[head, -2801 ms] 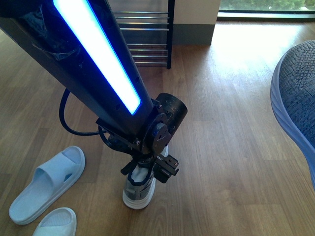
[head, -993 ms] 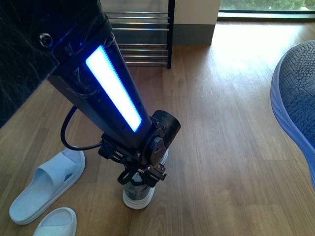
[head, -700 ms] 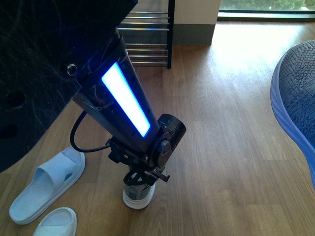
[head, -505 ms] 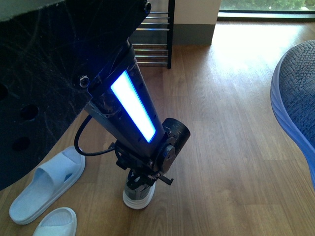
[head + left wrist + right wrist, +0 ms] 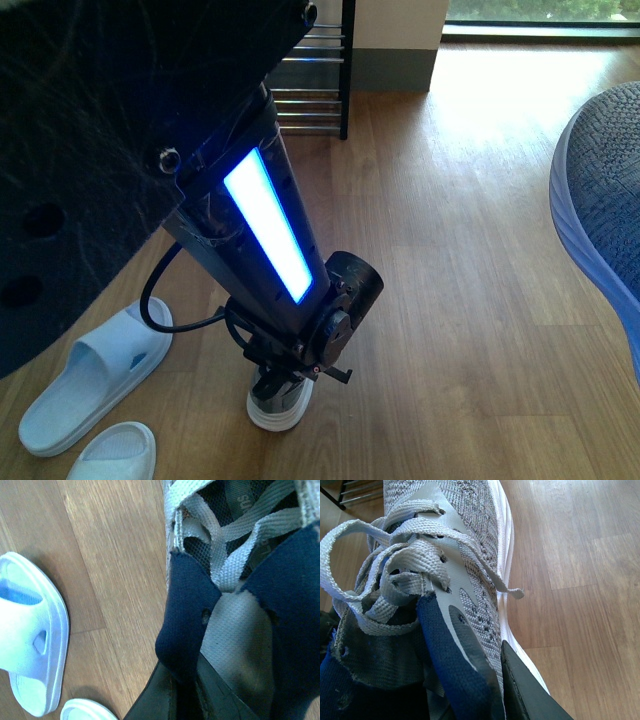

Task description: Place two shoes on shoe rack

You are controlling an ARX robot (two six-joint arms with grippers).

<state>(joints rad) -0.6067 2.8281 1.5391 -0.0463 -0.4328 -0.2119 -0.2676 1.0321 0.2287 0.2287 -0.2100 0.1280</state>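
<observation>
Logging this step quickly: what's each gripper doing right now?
Left gripper: closed on the floor sneaker at its collar.
Right gripper: closed, holding the other sneaker.

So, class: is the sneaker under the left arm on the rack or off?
Off: the sneaker stands on the floor, the rack behind it.

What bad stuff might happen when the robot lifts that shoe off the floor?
The left end effector seems to pinch only the soft blue collar of the sneaker, so it may slip out or swing. The sandal lies close beside it and may get bumped. The loose laces of the other sneaker may catch on the thin bars of the rack.
</observation>
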